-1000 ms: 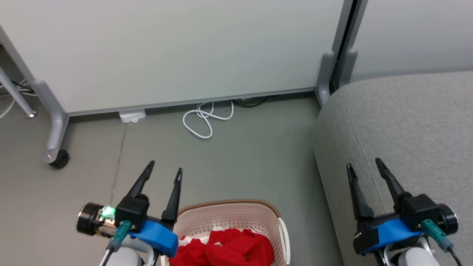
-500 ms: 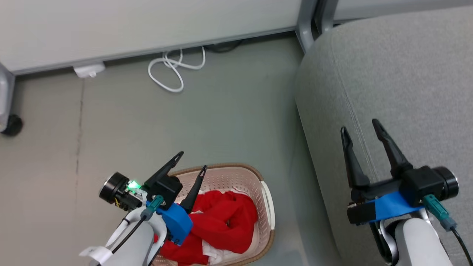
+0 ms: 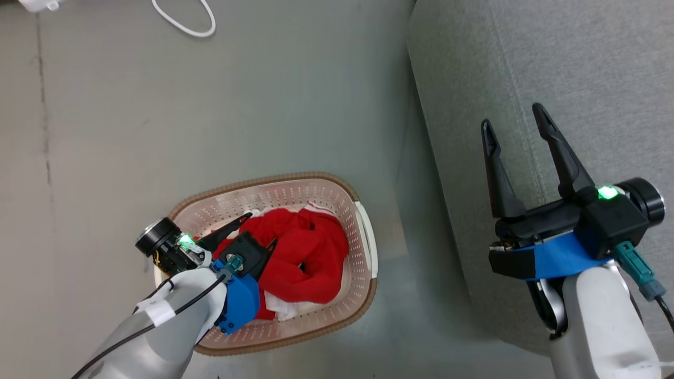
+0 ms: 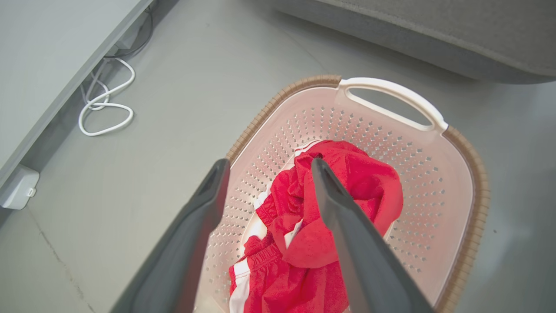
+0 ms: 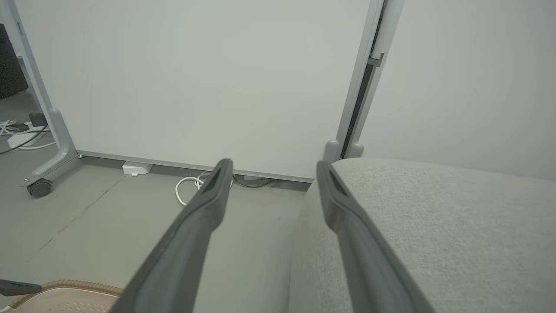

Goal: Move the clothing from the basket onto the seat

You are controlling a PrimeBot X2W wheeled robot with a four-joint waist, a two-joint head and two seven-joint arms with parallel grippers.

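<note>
Down over the basket, left gripper (image 3: 260,228) parted wide.
The soft bright red, white-striped clothing (image 3: 310,258) lies heaped inside the cream perforated plastic basket (image 3: 263,179) with its brown woven-look rim, on the grey floor (image 3: 210,105) beside the big grey upholstered seat (image 3: 579,63). The right gripper (image 3: 512,116), fingers apart too, hovers over the seat's edge.
</note>
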